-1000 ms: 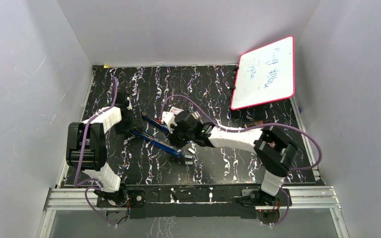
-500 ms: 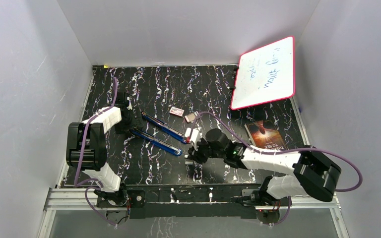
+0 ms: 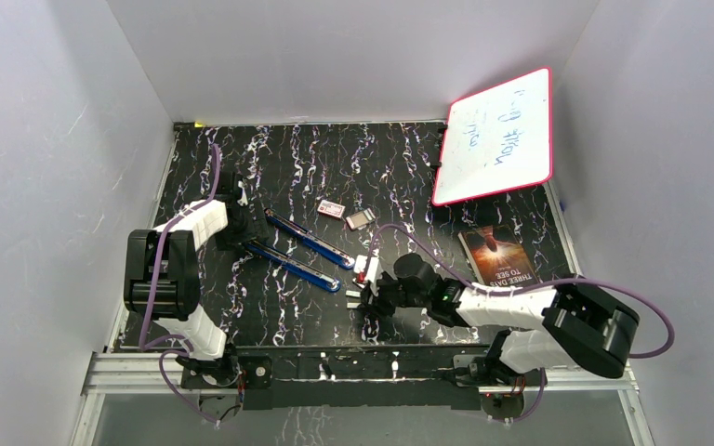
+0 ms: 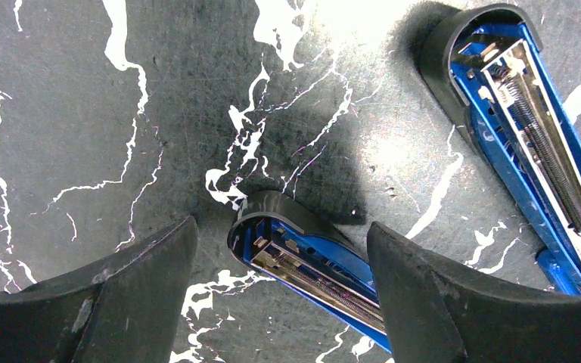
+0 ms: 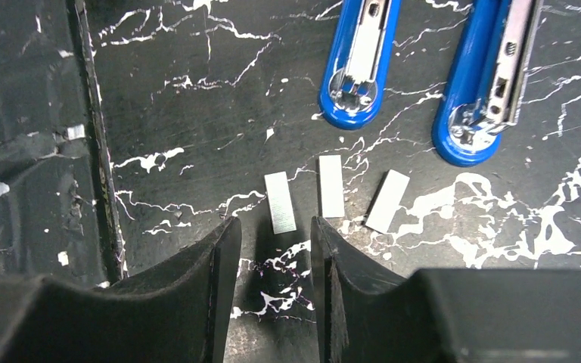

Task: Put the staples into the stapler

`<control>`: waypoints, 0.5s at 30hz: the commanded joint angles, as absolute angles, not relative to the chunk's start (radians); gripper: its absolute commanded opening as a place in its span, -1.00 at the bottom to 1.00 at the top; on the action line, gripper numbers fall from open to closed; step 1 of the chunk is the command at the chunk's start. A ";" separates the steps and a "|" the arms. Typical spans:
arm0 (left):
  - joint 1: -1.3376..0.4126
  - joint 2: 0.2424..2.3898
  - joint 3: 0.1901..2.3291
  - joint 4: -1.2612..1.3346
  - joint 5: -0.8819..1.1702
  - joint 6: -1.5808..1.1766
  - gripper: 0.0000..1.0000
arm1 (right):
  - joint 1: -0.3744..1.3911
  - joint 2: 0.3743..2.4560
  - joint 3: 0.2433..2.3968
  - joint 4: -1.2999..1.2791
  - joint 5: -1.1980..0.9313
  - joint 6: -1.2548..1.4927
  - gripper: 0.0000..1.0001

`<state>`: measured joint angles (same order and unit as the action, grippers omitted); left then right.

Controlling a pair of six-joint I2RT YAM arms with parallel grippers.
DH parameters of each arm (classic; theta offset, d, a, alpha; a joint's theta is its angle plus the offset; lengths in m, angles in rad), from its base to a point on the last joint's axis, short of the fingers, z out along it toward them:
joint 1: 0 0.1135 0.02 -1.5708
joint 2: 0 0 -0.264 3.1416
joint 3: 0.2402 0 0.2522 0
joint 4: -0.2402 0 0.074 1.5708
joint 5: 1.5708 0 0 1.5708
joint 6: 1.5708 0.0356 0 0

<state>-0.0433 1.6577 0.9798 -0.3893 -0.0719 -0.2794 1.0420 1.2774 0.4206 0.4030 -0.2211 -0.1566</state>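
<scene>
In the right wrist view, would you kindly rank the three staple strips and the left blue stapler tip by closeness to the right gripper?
1. Left staple strip, straight ahead of the right gripper.
2. Middle staple strip, slightly right.
3. Right staple strip, farther right.
4. Left blue stapler tip, at the top.

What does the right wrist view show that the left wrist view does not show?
Only the right wrist view: three short silvery-grey staple strips, lying apart from one another. Only the left wrist view: rounded black rear caps and a long coil spring. Both: the two long blue stapler parts and the black white-veined table.
</scene>
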 commanded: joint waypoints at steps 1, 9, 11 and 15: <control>-0.044 1.613 0.985 -0.397 -0.081 -0.268 0.62 | 1.043 1.329 0.424 0.481 -0.262 -0.191 -0.05; -0.046 1.619 0.986 -0.397 -0.077 -0.267 0.62 | 1.043 1.398 0.449 0.453 -0.269 -0.215 -0.02; -0.045 1.619 0.986 -0.397 -0.074 -0.267 0.62 | 1.043 1.413 0.454 0.450 -0.266 -0.220 -0.02; -0.045 1.620 0.989 -0.398 -0.073 -0.265 0.62 | 1.043 1.440 0.465 0.444 -0.265 -0.227 -0.02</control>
<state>-0.0433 1.6577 0.9798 -0.3893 -0.0711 -0.2722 1.0420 1.4174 0.4232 0.4206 -0.2523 -0.2020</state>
